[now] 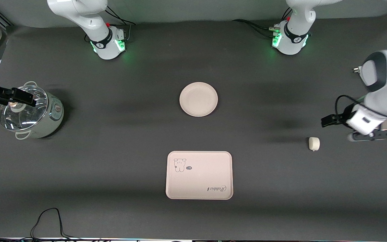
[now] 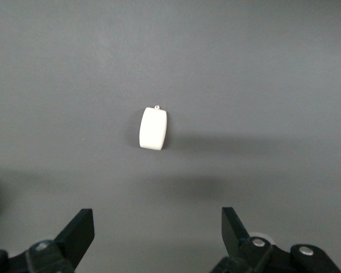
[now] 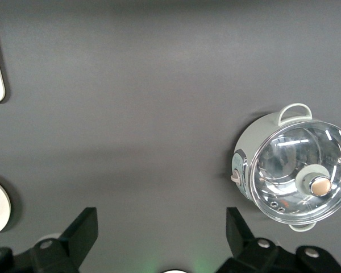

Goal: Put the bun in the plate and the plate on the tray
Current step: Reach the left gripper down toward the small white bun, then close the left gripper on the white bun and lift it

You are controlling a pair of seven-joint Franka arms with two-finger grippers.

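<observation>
Left gripper (image 1: pixel 326 120) up in the air at the left arm's end of the table, over bare mat close to the bun (image 1: pixel 314 144), fingers (image 2: pixel 78 234) spread wide and holding nothing. Right gripper (image 1: pixel 20 95) up at the right arm's end, over bare mat beside the small pot (image 1: pixel 30 112), fingers (image 3: pixel 79 236) likewise spread and empty.

Bun lying on the dark table (image 1: pixel 113 174) near the left arm's end, apart from both dishes, nearer to the front camera than the plate. Plate (image 1: pixel 198 99) sitting bare at mid-table, nothing in it. Tray (image 1: pixel 199 175) also at mid-table, nearer to the front camera than the plate and well apart from it, nothing on it, cartoon animal and cursive lettering showing. Black cable (image 1: pixel 47 220) trailing on the mat at the table's near edge, toward the right arm's end.
</observation>
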